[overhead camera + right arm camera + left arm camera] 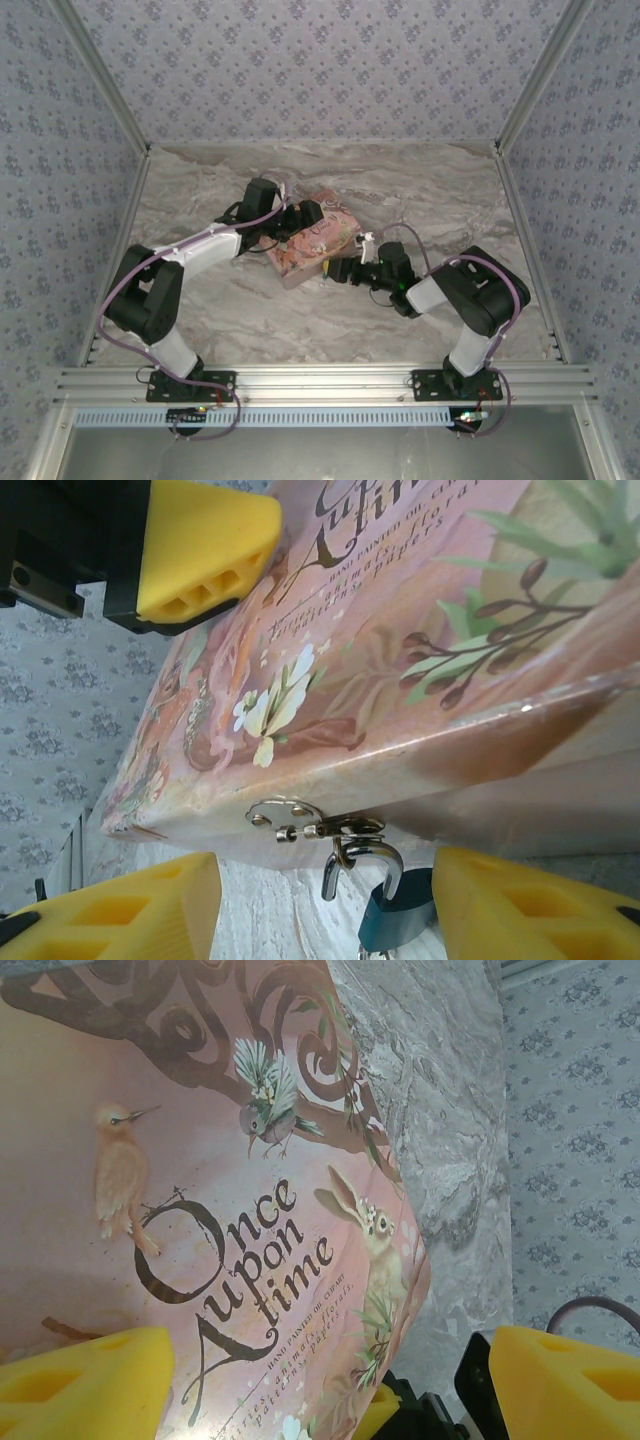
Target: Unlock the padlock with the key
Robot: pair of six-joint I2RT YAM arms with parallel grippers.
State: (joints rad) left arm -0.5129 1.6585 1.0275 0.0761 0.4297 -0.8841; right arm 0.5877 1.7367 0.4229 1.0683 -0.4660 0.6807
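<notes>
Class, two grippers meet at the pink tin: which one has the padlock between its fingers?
The right gripper: the teal padlock sits by the pink tin's clasp between its open fingers. The left gripper hovers open over the lid instead.

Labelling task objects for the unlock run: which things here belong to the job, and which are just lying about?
Job: padlock, hanging from the clasp; right gripper, open around it.
Rest: pink tin; marble table.

Pink illustrated tin (318,248) lies flat mid-table, lettered "Once upon a time". Silver hasp (300,825) on its side. Marble-patterned table (200,190), floral-papered walls (320,60).
</notes>
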